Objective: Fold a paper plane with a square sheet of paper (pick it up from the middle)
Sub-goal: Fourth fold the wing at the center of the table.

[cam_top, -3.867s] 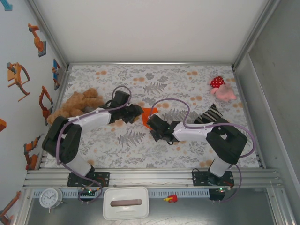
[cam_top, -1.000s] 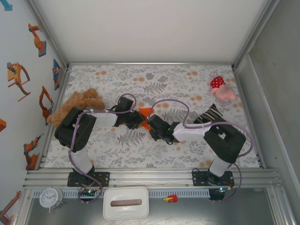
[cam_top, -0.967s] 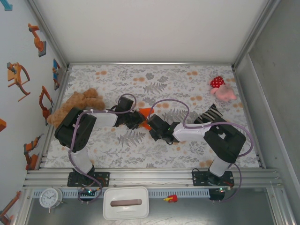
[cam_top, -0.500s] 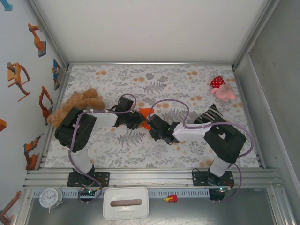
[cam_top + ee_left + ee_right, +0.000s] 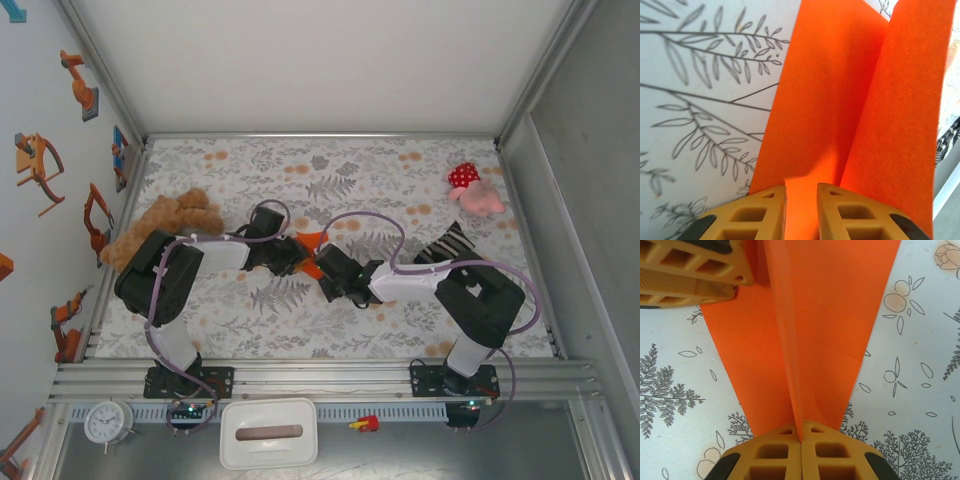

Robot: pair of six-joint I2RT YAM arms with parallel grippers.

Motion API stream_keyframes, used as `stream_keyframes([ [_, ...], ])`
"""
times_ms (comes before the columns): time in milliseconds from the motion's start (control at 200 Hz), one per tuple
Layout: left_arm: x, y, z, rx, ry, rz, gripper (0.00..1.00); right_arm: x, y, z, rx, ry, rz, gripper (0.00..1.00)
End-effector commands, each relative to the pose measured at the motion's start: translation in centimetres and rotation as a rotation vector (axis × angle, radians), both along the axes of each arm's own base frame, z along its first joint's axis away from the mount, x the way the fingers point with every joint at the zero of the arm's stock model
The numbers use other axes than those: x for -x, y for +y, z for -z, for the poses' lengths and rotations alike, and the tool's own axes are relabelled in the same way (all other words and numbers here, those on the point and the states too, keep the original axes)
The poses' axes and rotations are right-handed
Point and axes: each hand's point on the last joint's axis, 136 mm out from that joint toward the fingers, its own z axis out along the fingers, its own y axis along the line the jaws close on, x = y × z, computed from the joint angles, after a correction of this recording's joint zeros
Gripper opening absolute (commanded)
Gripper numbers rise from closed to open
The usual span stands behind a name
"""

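Your right gripper (image 5: 801,439), bottom centre, has just clamped the paper plane (image 5: 830,315); left gripper (image 5: 801,195) is opening by its flap; crease likely set.

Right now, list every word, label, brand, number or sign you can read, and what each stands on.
No text can be read.
On the small white round clock: dial marks too small to read.
On the orange robot-arm wall stickers: drawings, no words.
On the bright orange folded paper: plain, nothing printed.
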Motion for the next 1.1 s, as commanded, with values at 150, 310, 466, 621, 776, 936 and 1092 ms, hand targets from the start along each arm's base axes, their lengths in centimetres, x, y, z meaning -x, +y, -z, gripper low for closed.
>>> stream_keyframes([
  [150,0.0,2.0,-2.0,-0.076,-0.054,-0.023,0.3,0.4,0.2,0.6,-0.028,0.031,0.008,0.06],
  [310,0.0,3.4,-2.3,-0.107,-0.068,-0.052,0.32,0.7,0.3,1.2,-0.038,0.055,0.01,0.06],
  [466,0.2,4.4,-2.6,-0.12,-0.085,-0.081,0.33,1.1,0.3,1.9,-0.055,0.087,0.015,0.06],
  [621,0.2,4.7,-3.3,-0.104,-0.117,-0.095,0.34,1.4,0.0,2.4,-0.078,0.12,0.026,0.06],
  [776,0.5,3.9,-3.6,-0.055,-0.144,-0.072,0.36,1.8,-0.1,2.5,-0.123,0.168,0.025,0.06],
  [936,0.7,2.2,-4.1,-0.009,-0.186,-0.011,0.39,2.1,0.2,2.4,-0.202,0.242,0.023,0.05],
  [1092,1.0,1.0,-4.3,0.003,-0.222,0.032,0.41,1.9,0.3,2.2,-0.296,0.311,0.034,0.05],
])
